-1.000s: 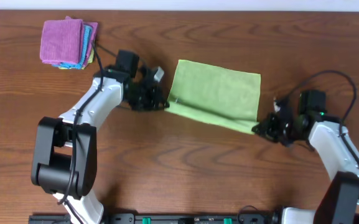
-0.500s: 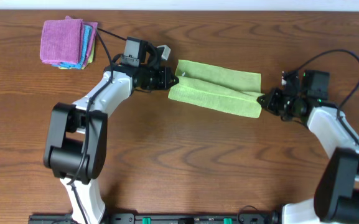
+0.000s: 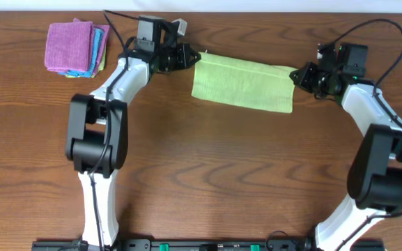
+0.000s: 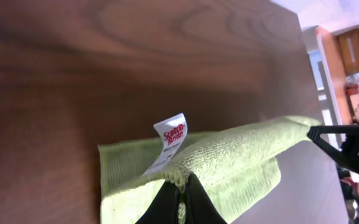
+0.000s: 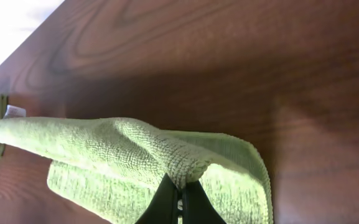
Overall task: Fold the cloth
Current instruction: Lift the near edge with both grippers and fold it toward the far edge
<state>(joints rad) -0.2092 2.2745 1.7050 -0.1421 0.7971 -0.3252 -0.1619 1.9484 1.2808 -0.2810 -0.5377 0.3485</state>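
Noting surroundings first: a folded purple cloth (image 3: 69, 43) tops a small stack at the far left of the counter (image 3: 201, 181), with a turquoise cloth (image 3: 100, 40) showing along the stack's right edge. The stack lies near the left arm's forearm but well apart from the cloth (image 3: 242, 84), and the wood between the two arms carries only that lime-green piece. Overhead, the cloth reads as a long doubled-over band toward the far side of the counter, spanning from the left end effector (image 3: 190, 56) to the right end effector (image 3: 297, 73). Left wrist view: the upper layer forms a raised ridge running away toward the other arm, while a lower layer lies flat on the counter beneath it. The white tag (image 4: 172, 138) stands up at the near corner, just beside the pinch point. The left end effector (image 4: 180, 190) has its fingers (image 4: 167, 208) drawn tight together, with a fold of green pile clamped between them. Right wrist view: the same ridge of cloth (image 5: 123, 146) stretches leftward, with the lower layer spread under it and its rounded corner resting on the wood. The right end effector (image 5: 179, 190) is likewise pinched closed on the bunched edge of the upper layer, with almost no gap visible between the tips.
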